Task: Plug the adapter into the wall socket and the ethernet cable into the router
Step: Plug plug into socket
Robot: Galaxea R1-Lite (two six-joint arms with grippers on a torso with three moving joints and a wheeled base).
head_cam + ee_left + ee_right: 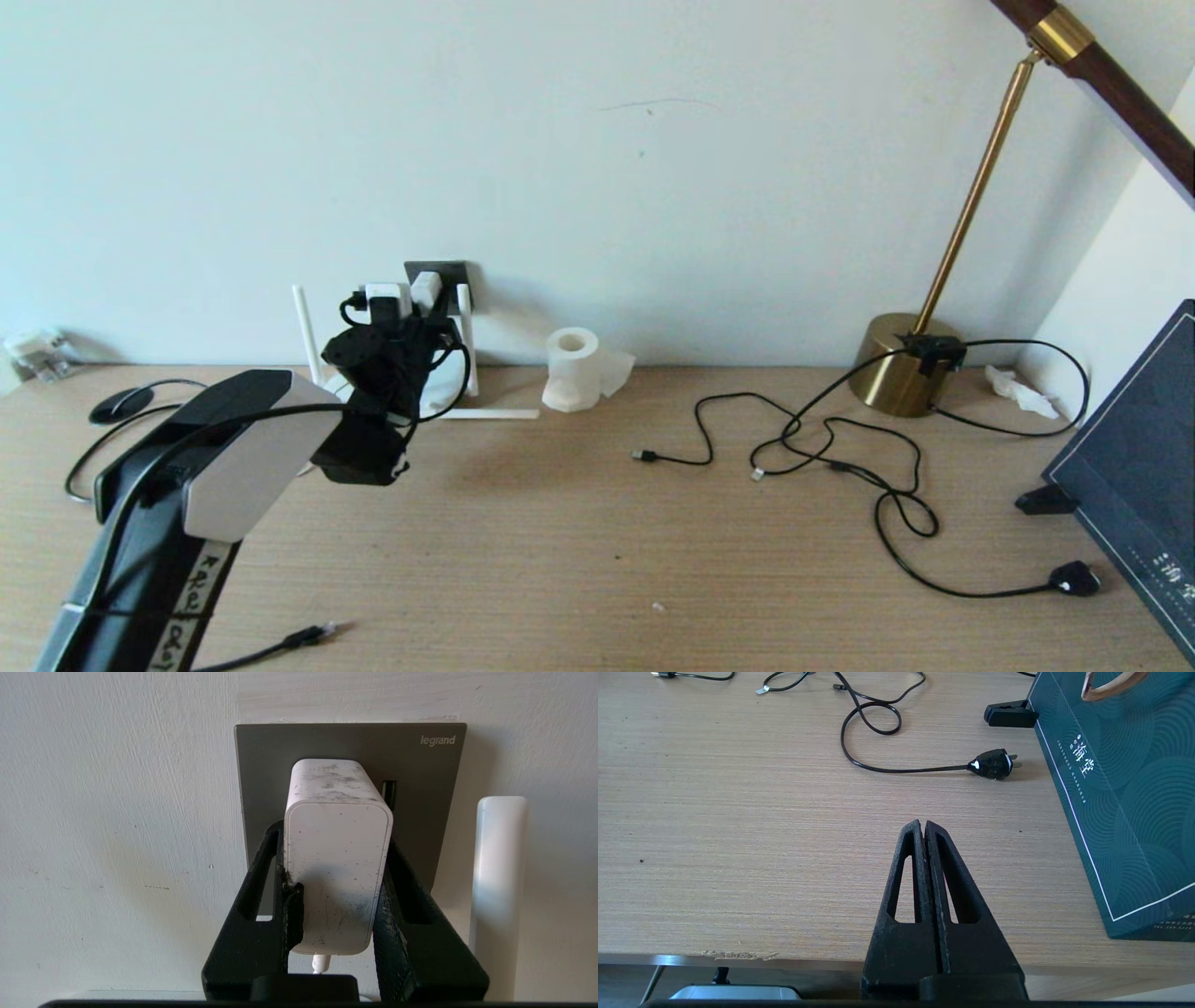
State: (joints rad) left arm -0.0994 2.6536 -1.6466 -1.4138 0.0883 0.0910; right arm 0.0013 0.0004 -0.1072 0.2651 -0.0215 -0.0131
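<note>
My left gripper (334, 837) is shut on the white adapter (337, 858), one black finger on each side. The adapter's far end sits against the dark grey wall socket (350, 746); its pins are hidden. A short white cord stub hangs from its near end. From the head view, the left arm reaches to the wall socket (448, 273) and hides most of the white router (441, 392). The ethernet cable (313, 637) lies on the desk's front edge beside the left arm. My right gripper (923, 825) is shut and empty, low over the desk's front right.
A router antenna (497, 882) stands right beside the socket. Also on the desk are a tissue roll (571, 369), a brass lamp base (898, 378), tangled black cables (840, 457) with a power plug (1074, 579), a dark teal box (1134, 467) and a mouse (121, 403).
</note>
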